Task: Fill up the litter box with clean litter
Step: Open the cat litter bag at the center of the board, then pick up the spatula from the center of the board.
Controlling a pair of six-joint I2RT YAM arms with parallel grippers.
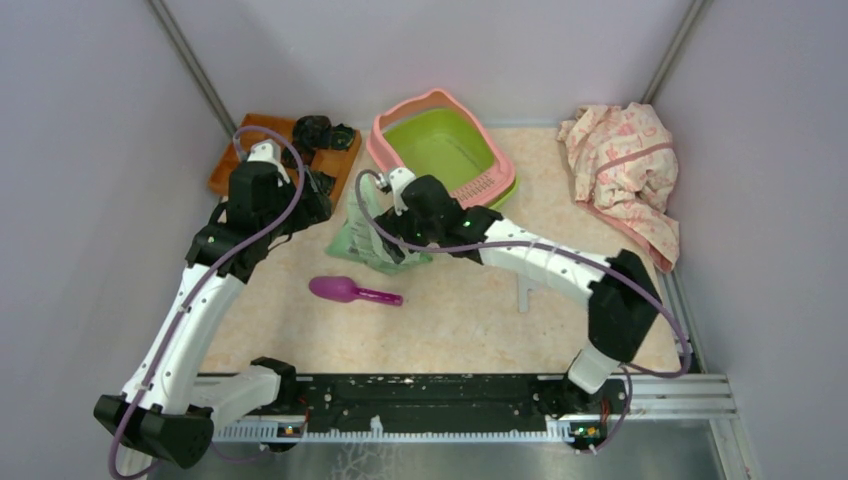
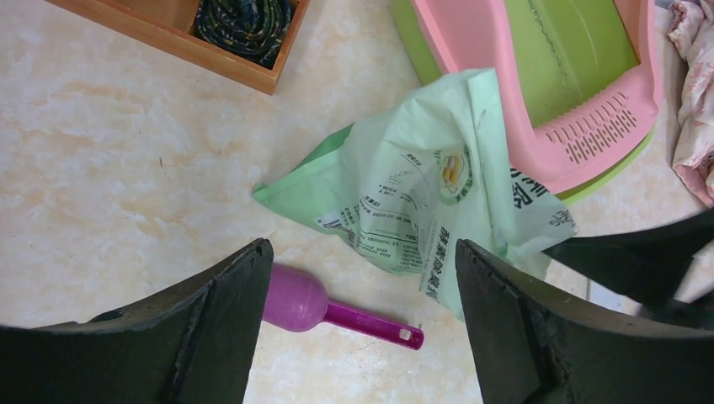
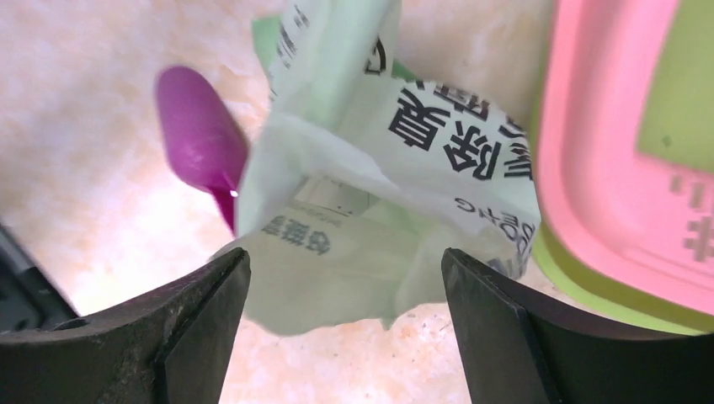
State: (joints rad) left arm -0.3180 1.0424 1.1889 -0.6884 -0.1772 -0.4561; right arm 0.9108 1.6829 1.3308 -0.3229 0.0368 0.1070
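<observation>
Grippers first: the right gripper [image 3: 345, 278] has its jaws spread wide, poised right over a crumpled pale green printed plastic bag [image 3: 362, 210]. The bag's top sits between the two fingers in the wrist view, but I can't tell if either finger actually touches it. The left gripper [image 2: 362, 248] is also wide open with nothing in it, hanging above the table [image 2: 109, 168] and looking down on the same bag.

Just beside the bag, on the arms' side, lies a purple plastic scoop [image 1: 345, 290], flat on the pale marbled tabletop with its handle pointing right.

On the bag's far side is the litter box [image 1: 478, 183], a rounded plastic tray with a lime green basin, pink rim and slotted pink grate. The bag's edge lies right up against its near corner. The basin floor shows plain green.

Far left is an orange-brown wooden compartment tray [image 1: 235, 165] with something dark coiled [image 2: 244, 21] in it. Far right is a bunched pink patterned cloth [image 1: 625, 170].
</observation>
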